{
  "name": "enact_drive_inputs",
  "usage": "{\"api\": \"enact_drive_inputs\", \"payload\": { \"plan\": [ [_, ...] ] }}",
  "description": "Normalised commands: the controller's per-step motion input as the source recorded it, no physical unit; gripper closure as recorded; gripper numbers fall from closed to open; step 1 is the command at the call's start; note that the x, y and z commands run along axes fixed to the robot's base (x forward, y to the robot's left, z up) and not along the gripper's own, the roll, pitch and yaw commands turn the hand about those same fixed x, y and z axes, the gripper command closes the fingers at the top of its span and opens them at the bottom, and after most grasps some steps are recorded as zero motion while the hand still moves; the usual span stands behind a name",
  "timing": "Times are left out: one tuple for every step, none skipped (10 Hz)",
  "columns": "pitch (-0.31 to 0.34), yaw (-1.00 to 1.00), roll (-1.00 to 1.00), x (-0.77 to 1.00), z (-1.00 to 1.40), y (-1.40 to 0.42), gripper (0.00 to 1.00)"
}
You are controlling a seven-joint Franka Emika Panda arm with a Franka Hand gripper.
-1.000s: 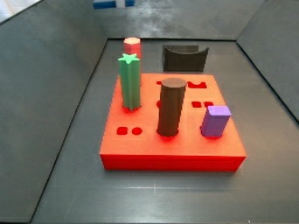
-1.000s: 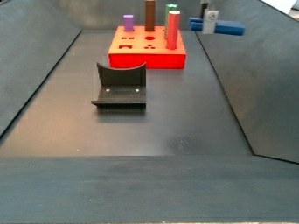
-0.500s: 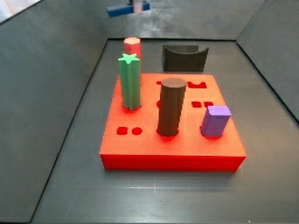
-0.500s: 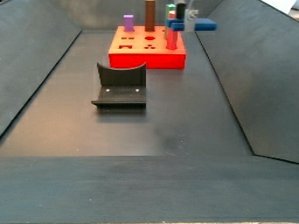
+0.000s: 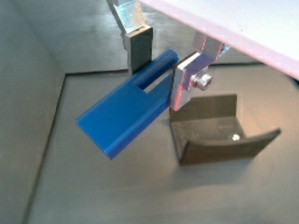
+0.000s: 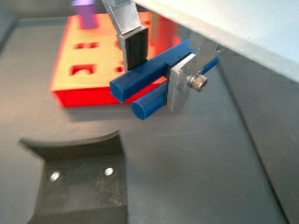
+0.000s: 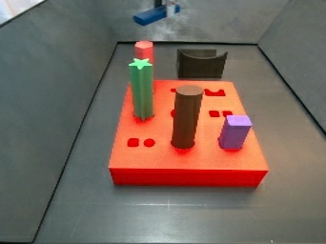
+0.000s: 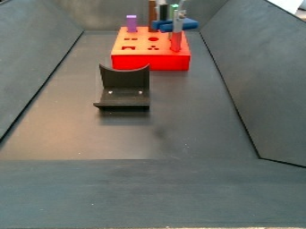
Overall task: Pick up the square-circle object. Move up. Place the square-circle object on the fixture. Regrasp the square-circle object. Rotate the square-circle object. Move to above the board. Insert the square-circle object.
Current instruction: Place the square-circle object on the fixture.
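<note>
Gripper: the gripper (image 5: 163, 61) hangs high in the air, its two silver fingers (image 5: 136, 39) closed onto the blue piece (image 5: 128, 112) at the pronged end; in a side view it sits near the top edge of the picture (image 7: 163, 10).
Blue piece: clamped between the pads and touching nothing else; the boxy body juts out free beyond the fingers, the two prongs (image 6: 149, 83) run through the grip (seen in both wrist views).
Room around the gripper: open air on all sides; the grey floor (image 7: 76, 181) is well below.
Board: the red board (image 7: 192, 157) lies flat on the floor, below the gripper and nearer the camera in that side view; its edges stand clear of the sloping grey walls (image 7: 51, 67).
Fixture: the fixture (image 7: 201, 63) stands on the floor just beyond the board's far edge, its scooped top bare (image 5: 222, 131).
Uprights on the board: green star post (image 7: 141, 88), red cylinder (image 7: 144, 50) behind it, brown cylinder (image 7: 188, 116), purple block (image 7: 234, 132); all stand well under the held piece.
Holes: shaped holes (image 7: 140, 143) lie open along the near edge, and more show by the far corner (image 7: 214, 91).
</note>
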Motion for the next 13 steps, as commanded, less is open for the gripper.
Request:
{"api": "enact_drive_inputs", "payload": {
  "plan": [
    [0.009,1.00,-0.11,0.65,-0.03,-0.02,1.00],
    [0.015,1.00,-0.12,0.54,-0.03,-0.01,1.00],
    [0.067,1.00,-0.69,1.00,0.16,0.80,1.00],
    [0.076,1.00,-0.73,1.00,0.16,0.84,1.00],
    [0.112,1.00,-0.80,1.00,0.12,0.79,1.00],
    [0.163,1.00,-0.85,0.95,0.06,0.59,1.00],
    [0.212,1.00,-0.90,0.88,0.03,0.41,1.00],
    [0.282,1.00,-0.98,0.82,0.01,0.24,1.00],
    [0.353,0.94,-1.00,0.76,0.00,0.11,1.00],
    [0.472,0.82,-1.00,0.67,-0.01,0.08,1.00],
    [0.527,0.63,-0.90,0.60,-0.01,0.07,1.00],
    [0.524,0.32,-0.68,0.54,-0.01,0.06,1.00],
    [0.490,0.14,-0.51,0.49,-0.02,0.06,1.00]
  ]
}}
